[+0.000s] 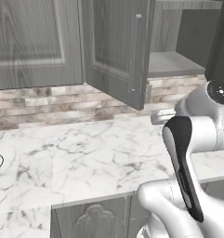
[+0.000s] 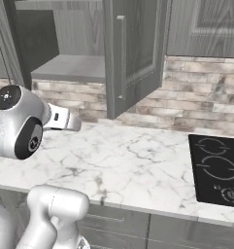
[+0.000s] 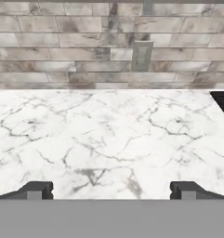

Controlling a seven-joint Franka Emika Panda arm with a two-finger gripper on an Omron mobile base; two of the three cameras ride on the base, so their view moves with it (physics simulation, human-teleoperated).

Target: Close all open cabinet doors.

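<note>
Item 1: open cabinet door (image 1: pixel 115 51), tall dark-grey wood-grain wall-cabinet panel with a recessed frame. It swings out from the wall over the marble desk (image 1: pixel 85 153); its long axis is vertical. In the right base view another open door (image 2: pixel 135 48) hangs at 12 o'clock, its free edge turned toward the camera. A slim grey bar handle (image 1: pixel 133 51) runs upright along that free edge.

Item 2: cabinet interior (image 1: pixel 171 62), exposed beside the door, showing a bare grey shelf (image 2: pixel 72 67).

Item 3: closed cabinet door (image 1: pixel 34 42), at 10 o'clock in the left base view, flush with the wall.

Item 4: gripper (image 3: pixel 111 190), fingers spread wide apart with nothing between them. The hand view looks low and level across the desk to the brick backsplash (image 3: pixel 62 46) and a wall outlet (image 3: pixel 141 56).

Relation: the open door sits above the gripper's present line of sight, at roughly 12 o'clock overhead. Judged need for the next move: the hand must rise to reach the door's outer face or handle, then push the panel toward the opening.

Item 5: black cooktop (image 2: pixel 218 170), at 3 o'clock in the right base view, well apart from the door.
</note>
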